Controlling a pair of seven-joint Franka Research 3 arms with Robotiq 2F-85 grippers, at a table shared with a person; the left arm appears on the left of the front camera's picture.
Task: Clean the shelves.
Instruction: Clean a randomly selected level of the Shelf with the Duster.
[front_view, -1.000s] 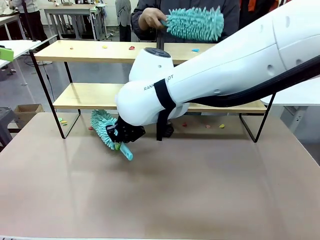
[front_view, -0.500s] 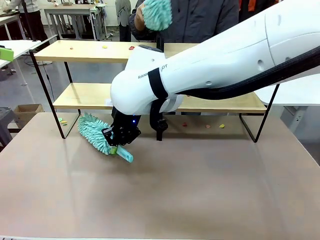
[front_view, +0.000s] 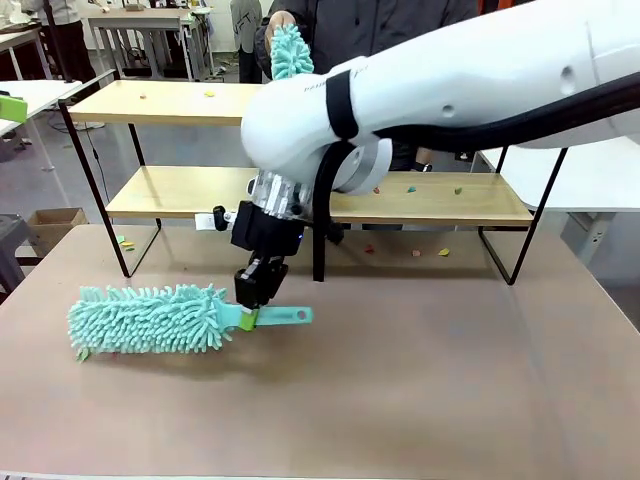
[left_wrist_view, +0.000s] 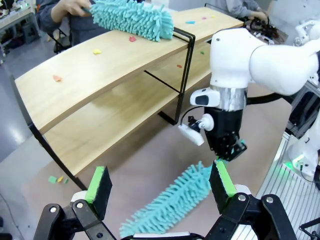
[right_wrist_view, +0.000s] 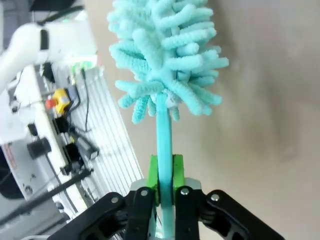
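Shelves (front_view: 180, 190), two-tier rack: nearest, right end effector (front_view: 252, 305) clamped on the handle of a teal duster (front_view: 150, 320) low over the counter (front_view: 420, 390), left end effector (left_wrist_view: 160, 184) spread, empty; rack at counter's far side, stiff, probably light, best steadied by its black frame; person's duster (front_view: 290, 50) beyond.

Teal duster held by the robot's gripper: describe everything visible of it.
The fluffy teal microfibre duster has a head of thick chenille-like strands on a flat plastic-looking handle. It lies roughly level, low over the beige tabletop, head toward the robot's left. The black right gripper is shut on the handle just behind the head; the handle's end juts free. Head-to-table contact is unclear.
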